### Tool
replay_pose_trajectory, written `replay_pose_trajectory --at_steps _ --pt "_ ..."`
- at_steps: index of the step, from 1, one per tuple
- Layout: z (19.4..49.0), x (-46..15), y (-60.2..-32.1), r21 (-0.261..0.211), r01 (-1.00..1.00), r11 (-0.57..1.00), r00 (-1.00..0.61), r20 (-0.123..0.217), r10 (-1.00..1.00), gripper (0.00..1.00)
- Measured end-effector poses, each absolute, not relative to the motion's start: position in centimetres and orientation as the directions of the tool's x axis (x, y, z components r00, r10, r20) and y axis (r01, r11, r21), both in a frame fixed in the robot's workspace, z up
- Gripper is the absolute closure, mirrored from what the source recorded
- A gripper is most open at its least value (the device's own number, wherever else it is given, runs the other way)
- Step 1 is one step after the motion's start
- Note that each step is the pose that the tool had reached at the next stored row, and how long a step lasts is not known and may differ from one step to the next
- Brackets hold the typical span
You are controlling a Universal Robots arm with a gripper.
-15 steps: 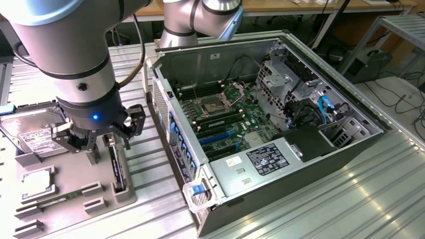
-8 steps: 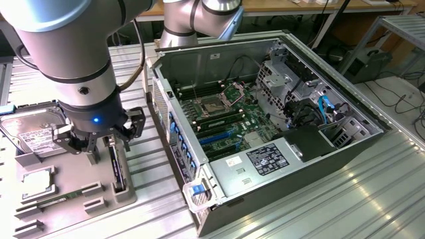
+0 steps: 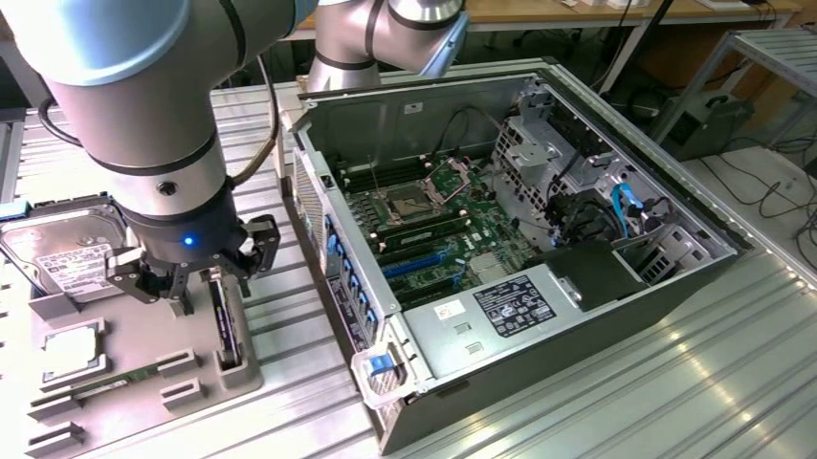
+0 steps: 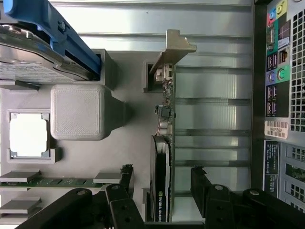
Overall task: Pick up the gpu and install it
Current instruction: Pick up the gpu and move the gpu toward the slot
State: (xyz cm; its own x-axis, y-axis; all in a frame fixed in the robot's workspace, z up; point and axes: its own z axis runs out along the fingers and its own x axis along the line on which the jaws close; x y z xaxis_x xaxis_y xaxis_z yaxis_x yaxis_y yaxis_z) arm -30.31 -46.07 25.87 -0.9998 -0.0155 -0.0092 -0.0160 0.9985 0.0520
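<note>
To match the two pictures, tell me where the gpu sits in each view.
Exterior view: the gpu stands on edge in the grey tray, at the exterior view's lower left.
Wrist view: edge-on, straddled by the open end effector.
Shared landmark: the hard drive on the tray.

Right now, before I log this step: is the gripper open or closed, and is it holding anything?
Gripper: open, holding nothing; its fingers stand on either side of the gpu without touching it.
</note>
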Motion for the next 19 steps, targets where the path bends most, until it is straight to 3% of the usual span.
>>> replay_pose_trajectory --at_steps 19 --pt "24.5 -30.3 -45.6 0.052 -0.016 0.999 -1.0 0.001 -0.016 0.4"
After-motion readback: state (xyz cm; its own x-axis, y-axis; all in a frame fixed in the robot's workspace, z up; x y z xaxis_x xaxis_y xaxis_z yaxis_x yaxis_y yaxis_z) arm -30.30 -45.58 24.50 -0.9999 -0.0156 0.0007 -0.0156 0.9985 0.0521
